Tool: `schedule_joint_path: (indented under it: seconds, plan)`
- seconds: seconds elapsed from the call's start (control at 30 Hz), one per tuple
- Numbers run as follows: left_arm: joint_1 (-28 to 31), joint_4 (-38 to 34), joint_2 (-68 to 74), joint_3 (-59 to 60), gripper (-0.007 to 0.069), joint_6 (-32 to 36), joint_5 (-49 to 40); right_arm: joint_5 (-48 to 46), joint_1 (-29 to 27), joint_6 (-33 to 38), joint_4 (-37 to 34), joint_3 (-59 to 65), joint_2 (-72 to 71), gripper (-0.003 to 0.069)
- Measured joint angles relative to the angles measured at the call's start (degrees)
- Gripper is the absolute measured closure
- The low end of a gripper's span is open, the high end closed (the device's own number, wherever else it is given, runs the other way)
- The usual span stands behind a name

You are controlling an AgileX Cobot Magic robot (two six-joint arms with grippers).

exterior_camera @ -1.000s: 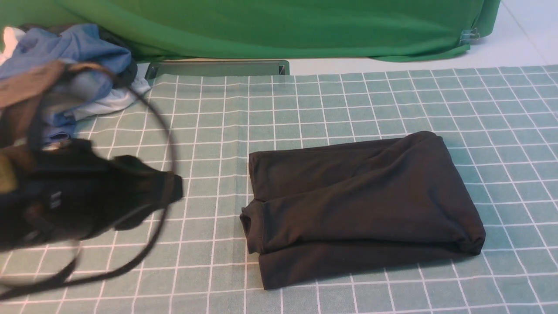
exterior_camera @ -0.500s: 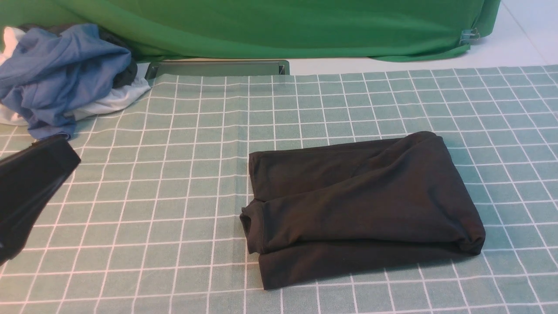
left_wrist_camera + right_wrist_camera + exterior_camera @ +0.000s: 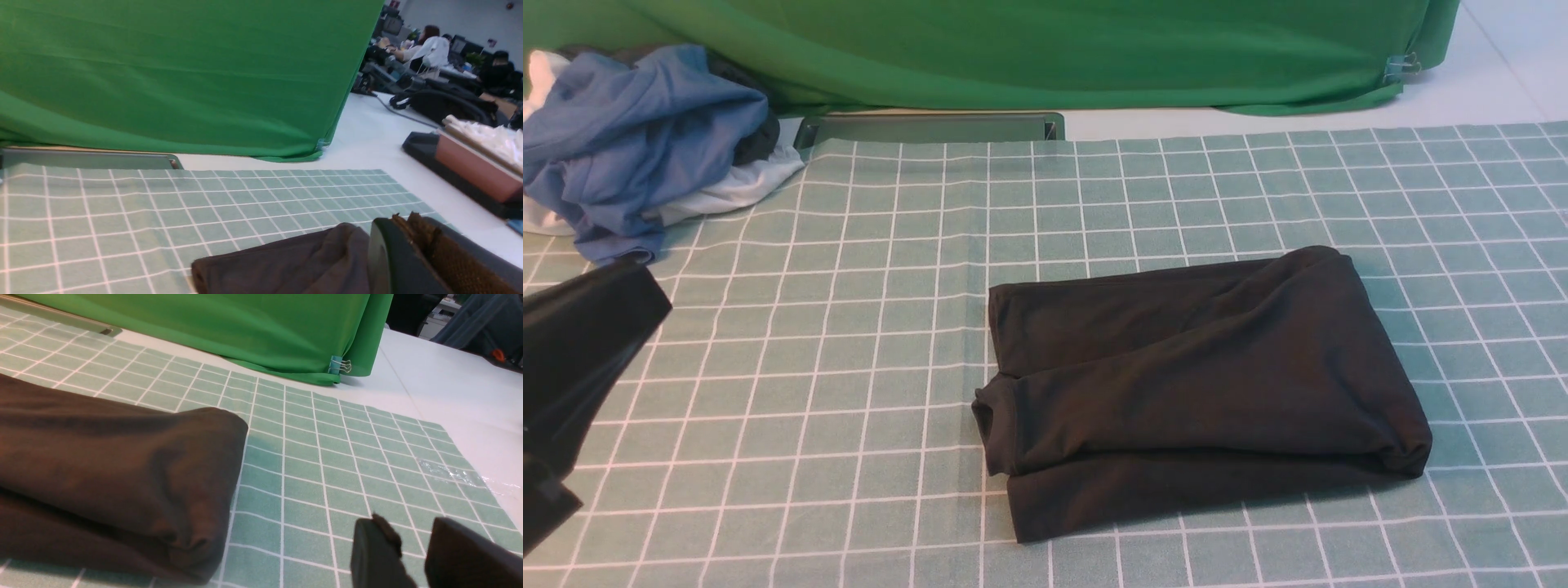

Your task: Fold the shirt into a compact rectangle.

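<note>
1. Currently: shirt (image 3: 1201, 384) folded into a thick rectangle, lying right of centre on the checked cloth (image 3: 890, 327).
2. Left gripper (image 3: 412, 253) closed, empty, raised well left of the shirt.
3. Right gripper (image 3: 412, 555) slightly parted, empty, near the shirt's right fold.
4. Blue garment (image 3: 637, 139) heaped at far-left corner.

Green backdrop (image 3: 1029, 49) behind checked tablecloth (image 3: 849, 327) on white table (image 3: 1486, 90)
</note>
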State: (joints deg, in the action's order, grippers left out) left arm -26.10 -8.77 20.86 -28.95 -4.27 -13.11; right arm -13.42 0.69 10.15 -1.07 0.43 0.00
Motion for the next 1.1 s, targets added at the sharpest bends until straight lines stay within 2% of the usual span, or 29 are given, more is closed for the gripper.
schedule_joint_path:
  seconds: [0.17, 0.27, 0.43, 0.53, 0.77, 1.1]
  plan:
    - [3.2, 5.7, -0.3, 0.1, 0.0608, -2.9, -0.1, 0.0, 0.0, -0.1, 0.0, 0.0, 0.0, 0.0436]
    - [7.8, 6.1, -1.3, 1.4, 0.0608, -3.4, 0.5, 0.0, 0.0, -0.1, 0.0, 0.0, 0.0, 0.0426]
    - [17.1, 4.2, -5.2, 11.6, 0.0608, -3.4, 4.9, 0.0, 0.0, -0.1, 0.0, 0.0, 0.0, 0.0424]
    - [19.5, 4.0, -9.1, 18.0, 0.0608, -3.5, 6.3, 0.0, 0.0, -0.1, 0.0, 0.0, 0.0, 0.0424]
    - [20.5, 4.0, -18.3, 29.0, 0.0608, -6.3, 7.5, 0.0, 0.0, -0.1, 0.0, 0.0, 0.0, 0.0422]
    - [20.4, 4.7, -20.9, 29.2, 0.0608, -7.7, -0.4, 0.0, 0.0, -0.1, 0.0, 0.0, 0.0, 0.0423]
